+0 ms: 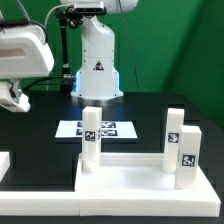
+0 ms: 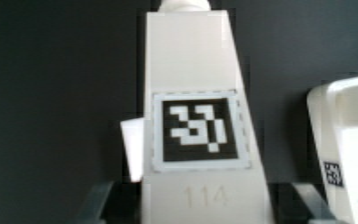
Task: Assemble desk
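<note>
Desk top (image 1: pixel 130 178): white plastic, smooth, matt, with raised rim.
Legs (image 1: pixel 90 137): white plastic blocks, smooth, faintly satin.
Held leg (image 2: pixel 194 100): same white plastic, smooth faces.
Tag (image 2: pixel 197 125): flat black-and-white print, matt.
Table (image 1: pixel 40 140): black, matt.
Marker board (image 1: pixel 105 129): thin, white, matt.
Backdrop (image 1: pixel 170 40): green cloth, matt.

Markings in view: tags and one warning sign, no legible words but a number on the held leg

Black-and-white square tags mark the desk legs (image 1: pixel 91 136) and marker board (image 1: pixel 104 129); a triangular warning sign sits on the robot base (image 1: pixel 98 68).

Marker board (image 1: pixel 98 129) on black table (image 1: pixel 40 140)
</note>
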Controlling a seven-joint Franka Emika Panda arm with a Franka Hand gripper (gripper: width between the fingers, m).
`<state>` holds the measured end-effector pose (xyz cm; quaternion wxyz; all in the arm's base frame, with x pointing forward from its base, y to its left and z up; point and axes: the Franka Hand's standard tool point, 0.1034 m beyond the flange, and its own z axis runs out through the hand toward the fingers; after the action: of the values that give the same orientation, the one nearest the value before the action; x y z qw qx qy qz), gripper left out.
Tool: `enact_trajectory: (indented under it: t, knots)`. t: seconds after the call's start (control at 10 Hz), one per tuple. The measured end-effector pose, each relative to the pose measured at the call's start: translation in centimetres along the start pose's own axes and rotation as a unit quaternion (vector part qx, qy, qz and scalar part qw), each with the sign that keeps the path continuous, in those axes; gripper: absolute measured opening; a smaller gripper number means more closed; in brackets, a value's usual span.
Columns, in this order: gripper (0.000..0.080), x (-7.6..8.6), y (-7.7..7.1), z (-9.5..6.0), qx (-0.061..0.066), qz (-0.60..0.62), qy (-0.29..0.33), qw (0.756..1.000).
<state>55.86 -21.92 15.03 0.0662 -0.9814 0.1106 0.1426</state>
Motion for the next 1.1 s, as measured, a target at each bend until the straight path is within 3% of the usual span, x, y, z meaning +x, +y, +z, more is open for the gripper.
enact_trajectory:
  t: [0.3, 0.4, 0.6, 0.8, 0.9, 1.1]
  knots:
    - [0.0290, 0.7, 0.3, -0.4, -0.018, 0.008, 0.086, 0.996]
    - [0.0290, 2.9, -1.2, -1.3, -0.036, 0.007, 0.143, 0.989]
    - [0.0290, 6.2, -4.8, -4.2, -0.050, -0.007, 0.215, 0.975]
    - [0.0290, 8.8, -8.5, -6.8, -0.050, 0.019, 0.303, 0.951]
    - [0.0290, 9.1, -9.3, -7.4, -0.047, 0.023, 0.343, 0.938]
    - [0.0290, 9.1, -8.5, -7.1, -0.061, 0.022, 0.376, 0.924]
